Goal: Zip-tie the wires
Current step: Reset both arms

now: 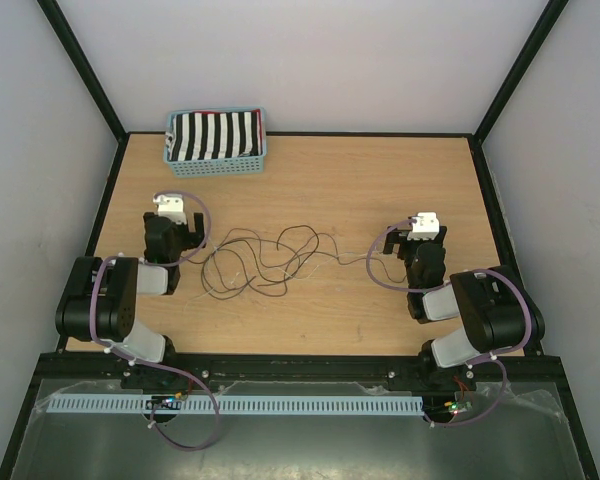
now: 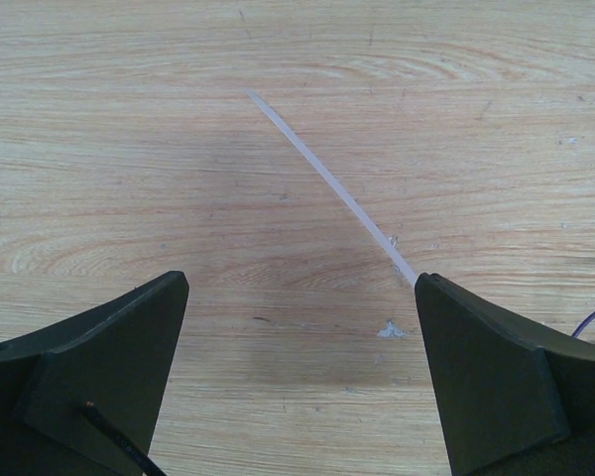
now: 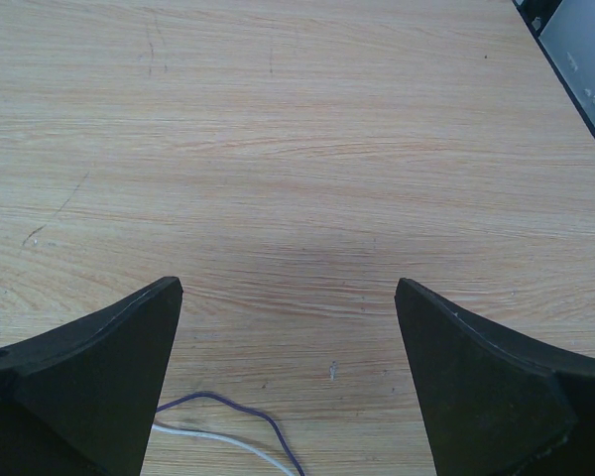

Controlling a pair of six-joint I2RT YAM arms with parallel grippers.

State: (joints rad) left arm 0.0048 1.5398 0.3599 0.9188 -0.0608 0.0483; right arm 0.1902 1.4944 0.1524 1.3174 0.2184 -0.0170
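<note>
Several wires [image 1: 265, 262] sprawl on counter [image 1: 380, 180] betw. the two jaws, long axis left-right. Loops bunch nearer left jaws, w/ one strand trailing twd right jaws. Both jaws spread wide, holding nothing. Pale strip [image 2: 327, 188], prob. the zip tie, lies just ahead of left jaws. Blue basket [image 1: 218, 165] beyond left jaws holds striped cloth [image 1: 215, 135].

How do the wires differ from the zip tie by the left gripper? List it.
The wires are mostly dark; the zip tie is pale and translucent. The wires curl in loops; the zip tie lies almost straight. The wires are several; the zip tie is one. Both lie on the table.
</note>
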